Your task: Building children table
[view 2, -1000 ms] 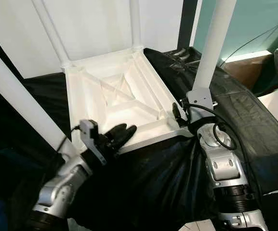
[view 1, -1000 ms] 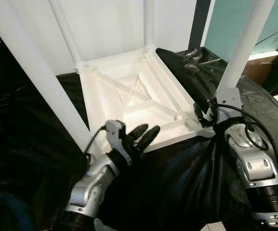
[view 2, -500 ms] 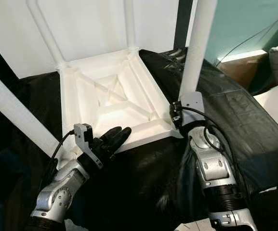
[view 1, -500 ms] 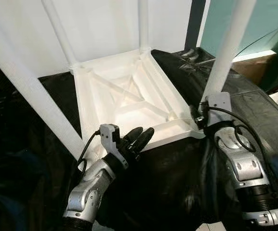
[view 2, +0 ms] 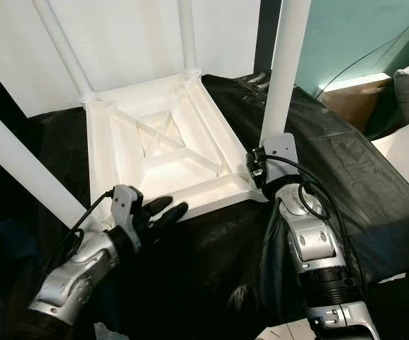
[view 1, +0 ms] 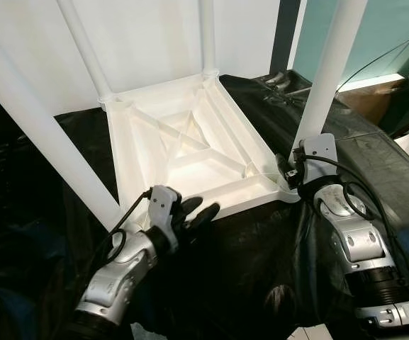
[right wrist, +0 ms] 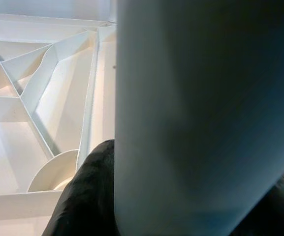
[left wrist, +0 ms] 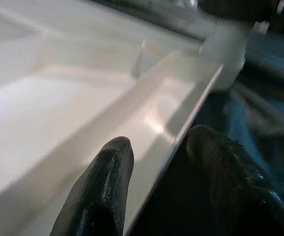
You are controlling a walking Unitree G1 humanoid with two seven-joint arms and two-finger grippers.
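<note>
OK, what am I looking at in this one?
A white tabletop lies upside down on black sheeting, with four white legs standing up from its corners. The right gripper is closed around the near right leg at its base. The left gripper is open at the tabletop's near edge, one finger on each side of the rim.

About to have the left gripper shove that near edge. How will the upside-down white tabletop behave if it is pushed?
The white tabletop looks stiff: moulded ribs cross its underside. It seems light for its size, being thin-walled plastic. It lies on a loose black sheet, so it may slide rather than hold. The left gripper straddles the rim; the right gripper sits at a leg's base.
</note>
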